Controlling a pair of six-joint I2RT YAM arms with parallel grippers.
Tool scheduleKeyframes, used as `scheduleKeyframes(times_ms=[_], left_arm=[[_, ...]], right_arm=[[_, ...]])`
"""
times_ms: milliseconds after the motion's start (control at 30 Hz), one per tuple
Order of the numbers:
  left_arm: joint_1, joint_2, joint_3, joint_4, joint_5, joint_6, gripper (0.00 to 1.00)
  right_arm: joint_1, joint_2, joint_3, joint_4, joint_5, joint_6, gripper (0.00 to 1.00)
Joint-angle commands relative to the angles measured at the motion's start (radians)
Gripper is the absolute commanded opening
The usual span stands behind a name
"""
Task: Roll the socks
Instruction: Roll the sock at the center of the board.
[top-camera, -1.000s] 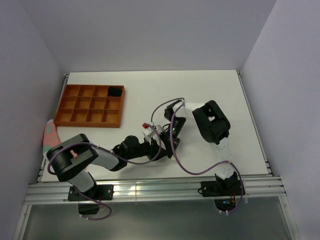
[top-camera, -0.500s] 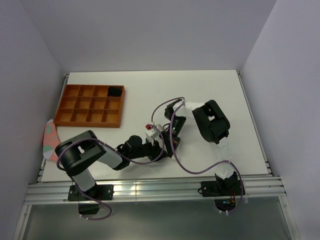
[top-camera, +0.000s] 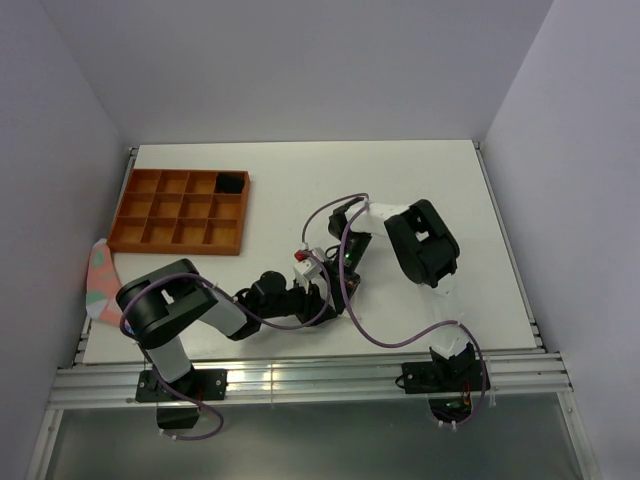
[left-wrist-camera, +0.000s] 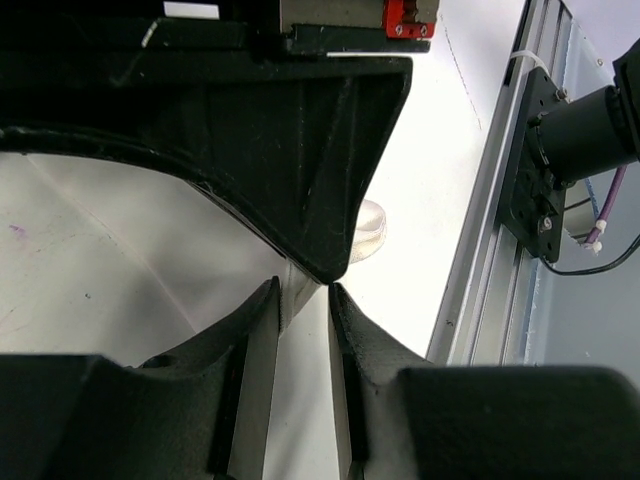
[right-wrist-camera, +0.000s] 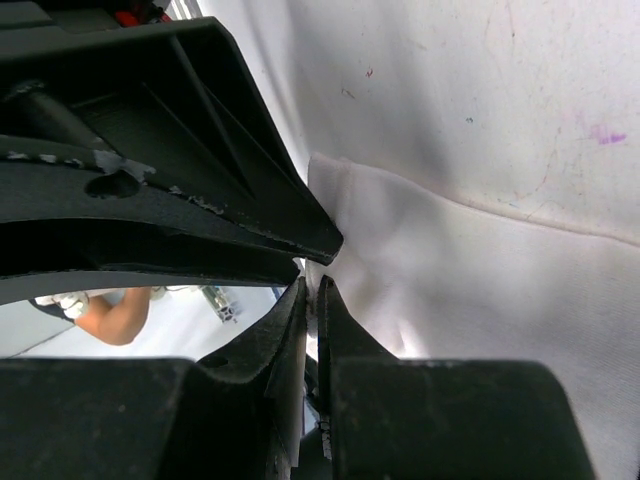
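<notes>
White fabric sock (right-wrist-camera: 450, 270) is gripped by the shut right pincer (right-wrist-camera: 312, 288), with the narrowly parted left pincer (left-wrist-camera: 302, 290) around it; rolling is judged barely begun, a joint inward turn being needed next.

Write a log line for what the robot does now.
left gripper: part open around white sock | right gripper: shut on white sock

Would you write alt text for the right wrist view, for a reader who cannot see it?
The right gripper is pinched shut on the edge of a white sock, which spreads away to the right over a white table with faint purple marks.
</notes>
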Motion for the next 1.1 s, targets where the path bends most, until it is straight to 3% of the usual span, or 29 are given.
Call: scheduleKeyframes(times_ms=[0,667,1000,1067], left_arm=[[-0.005,0.014,0.025,0.035,0.029,0.033,0.31],[-0.028,0.047,0.082,-0.04,-0.041,0.053,0.27],[-0.04,0.08,0.134,-0.127,-0.106,0.053,0.0],[-0.045,0.086,0.144,-0.169,-0.103,0.059,0.0]], right_arm=[[-0.005,0.014,0.046,-0.046,-0.026,0.005,0.0],[-0.005,0.008,0.042,-0.046,-0.03,0.003,0.0],[-0.005,-0.026,0.007,0.015,0.01,0.031,0.0],[-0.006,-0.072,-0.029,0.062,0.039,0.075,0.09]])
